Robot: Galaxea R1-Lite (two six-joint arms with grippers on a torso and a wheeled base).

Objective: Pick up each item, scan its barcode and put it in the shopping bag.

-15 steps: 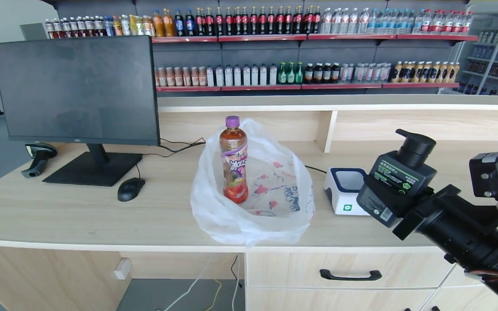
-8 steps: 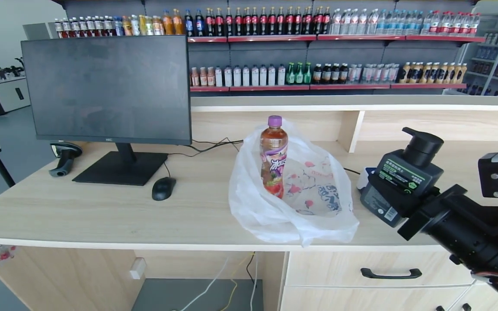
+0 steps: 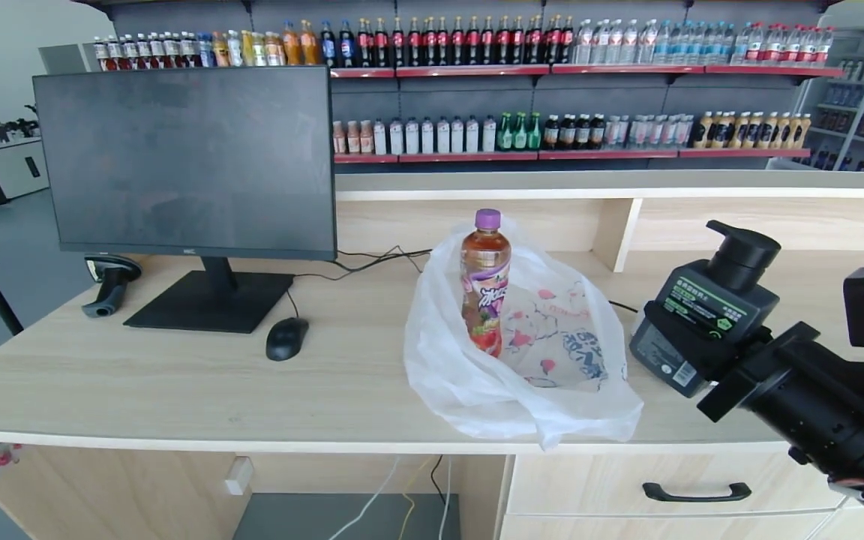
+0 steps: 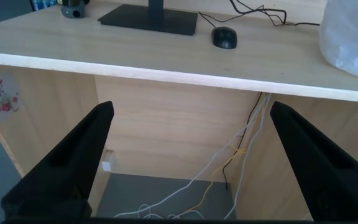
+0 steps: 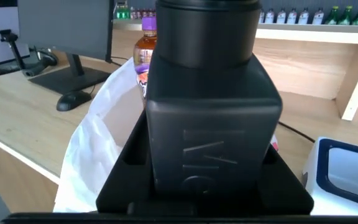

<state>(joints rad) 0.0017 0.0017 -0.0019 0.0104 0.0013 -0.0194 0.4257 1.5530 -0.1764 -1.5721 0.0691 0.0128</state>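
Observation:
A black square pump bottle [image 3: 702, 315] hangs tilted over the counter's right side, with my right gripper [image 3: 736, 364] shut on its lower body. In the right wrist view the same black bottle [image 5: 207, 124] sits between the right gripper [image 5: 207, 186] fingers. A white plastic shopping bag [image 3: 552, 375] lies open just left of it, and a purple-capped tea bottle [image 3: 486, 281] stands upright inside. The white barcode scanner [image 5: 347, 168] sits beside the bag, mostly hidden behind the black bottle in the head view. My left gripper [image 4: 188, 162] hangs open and holds nothing, just above and in front of the counter's front edge [image 4: 166, 71].
A monitor [image 3: 184, 161], a mouse [image 3: 286, 338] and a handheld scanner [image 3: 106, 276] occupy the counter's left half. A raised ledge [image 3: 619, 184] runs behind the bag, with drink shelves beyond. A drawer handle [image 3: 696, 493] sits under the counter at the right.
The head camera has swung, shifting the whole picture to the right. The held black bottle now stands closer to the bag and covers the scanner.

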